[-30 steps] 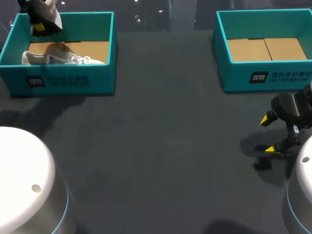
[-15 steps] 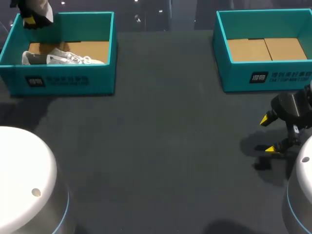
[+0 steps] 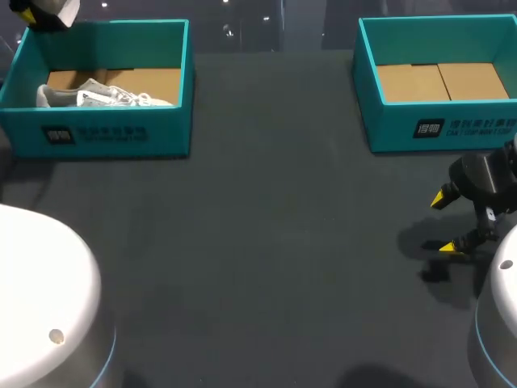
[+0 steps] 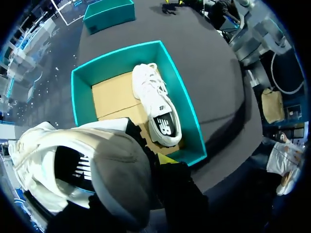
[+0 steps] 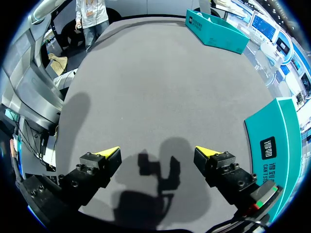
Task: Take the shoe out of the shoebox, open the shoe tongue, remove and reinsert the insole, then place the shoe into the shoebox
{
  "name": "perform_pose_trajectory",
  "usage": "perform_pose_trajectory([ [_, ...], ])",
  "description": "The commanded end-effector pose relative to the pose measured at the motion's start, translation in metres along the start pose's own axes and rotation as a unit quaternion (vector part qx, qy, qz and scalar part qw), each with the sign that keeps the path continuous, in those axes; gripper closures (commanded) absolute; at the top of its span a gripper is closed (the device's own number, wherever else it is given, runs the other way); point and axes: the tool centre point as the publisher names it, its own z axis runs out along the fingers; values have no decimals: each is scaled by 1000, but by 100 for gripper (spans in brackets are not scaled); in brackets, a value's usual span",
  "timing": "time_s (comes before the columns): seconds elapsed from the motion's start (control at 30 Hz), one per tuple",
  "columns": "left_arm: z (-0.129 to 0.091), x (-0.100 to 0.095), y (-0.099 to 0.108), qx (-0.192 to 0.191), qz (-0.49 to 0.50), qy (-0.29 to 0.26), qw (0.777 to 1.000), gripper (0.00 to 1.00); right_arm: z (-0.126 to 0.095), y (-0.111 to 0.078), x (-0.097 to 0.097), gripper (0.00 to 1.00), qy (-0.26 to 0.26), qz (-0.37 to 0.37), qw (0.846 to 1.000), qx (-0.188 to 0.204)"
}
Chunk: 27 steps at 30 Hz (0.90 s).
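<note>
A white and grey shoe [image 4: 73,165] hangs above the left teal shoebox [image 4: 187,121], with my left gripper [image 4: 158,167] shut on it near the heel. In the head view that gripper [image 3: 36,12] and a bit of the held shoe show at the far left corner, over the box's back wall [image 3: 105,32]. A second white shoe [image 3: 101,97] [image 4: 158,104] stands on its sole on the cardboard floor of this box. My right gripper [image 3: 449,222] [image 5: 158,155] hovers open low over the bare table at the right, with nothing between its fingers.
A second teal shoebox [image 3: 436,129] [image 5: 272,141] stands at the back right, holding only cardboard, just beyond my right gripper. The dark table [image 3: 266,242] stretches between the two boxes. My arms' white bases sit at the near corners.
My left gripper has drawn back to the left with the shoe, from over the left box's back wall to above its back corner. The right arm has kept still.
</note>
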Motion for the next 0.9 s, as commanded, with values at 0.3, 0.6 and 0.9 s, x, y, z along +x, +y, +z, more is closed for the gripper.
perform_pose_trajectory([
  [0.3,0,-4,7,-56,110,-21,992,100,0,0,2,0,-1,0,1000,1],
  [0.6,-1,-4,30,-29,341,31,939,100,0,0,2,0,-1,0,1000,1],
  [0.9,-2,3,60,-68,549,26,832,100,0,0,2,0,-1,0,1000,1],
])
